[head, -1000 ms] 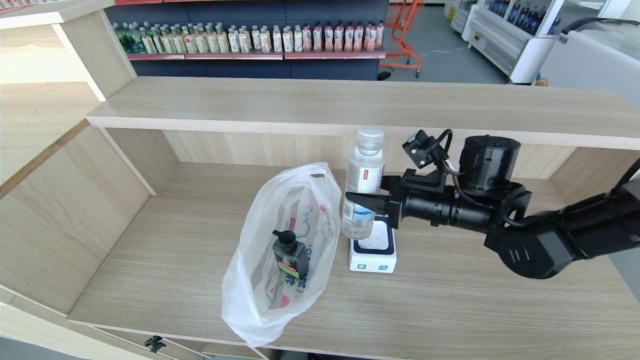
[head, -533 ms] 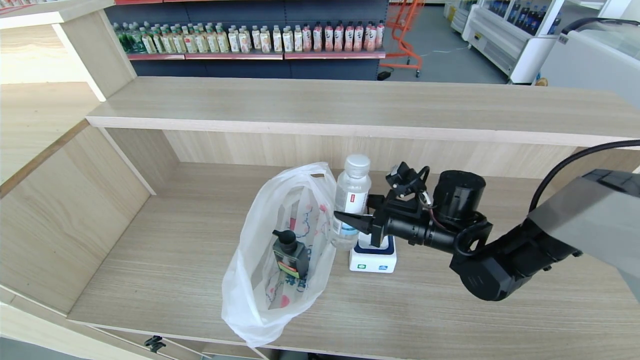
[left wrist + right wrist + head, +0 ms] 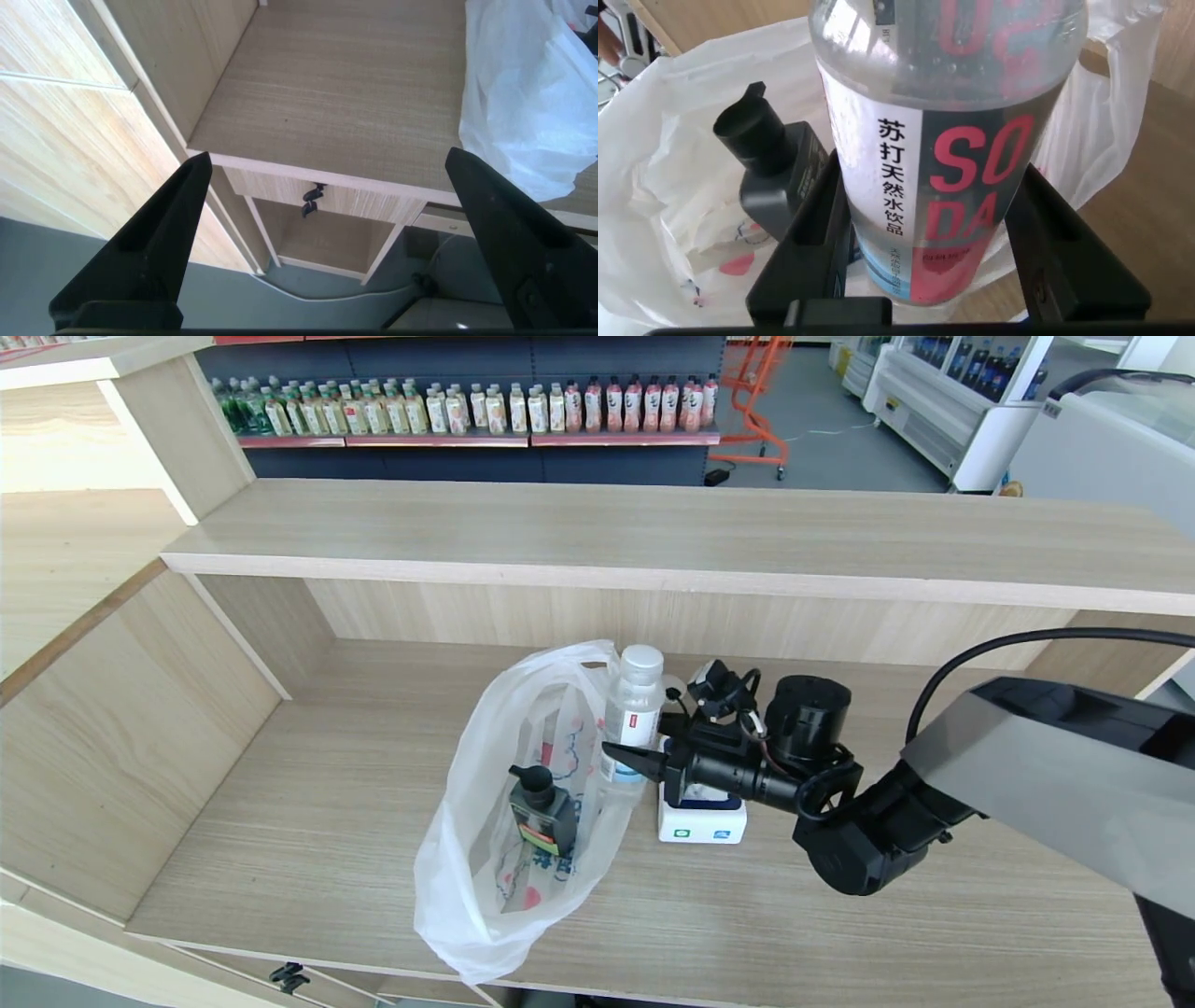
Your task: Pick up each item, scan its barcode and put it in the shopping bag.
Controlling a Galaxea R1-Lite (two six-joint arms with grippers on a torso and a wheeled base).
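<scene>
Right pincer [image 3: 627,754] clamped on the soda bottle [image 3: 633,714] at the shopping bag [image 3: 471,887] mouth.
Counter [image 3: 840,915] carries the open bag. Bottle is upright against its rim, beside the scanner [image 3: 702,821]. Dark pump bottle [image 3: 541,814] sits inside. Left pincer [image 3: 327,233] spread wide, gripping nothing.

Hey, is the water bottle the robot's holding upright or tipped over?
Upright. The bottle has its cap on top and its body vertical, clamped in the right end effector, at the open shopping bag.
</scene>
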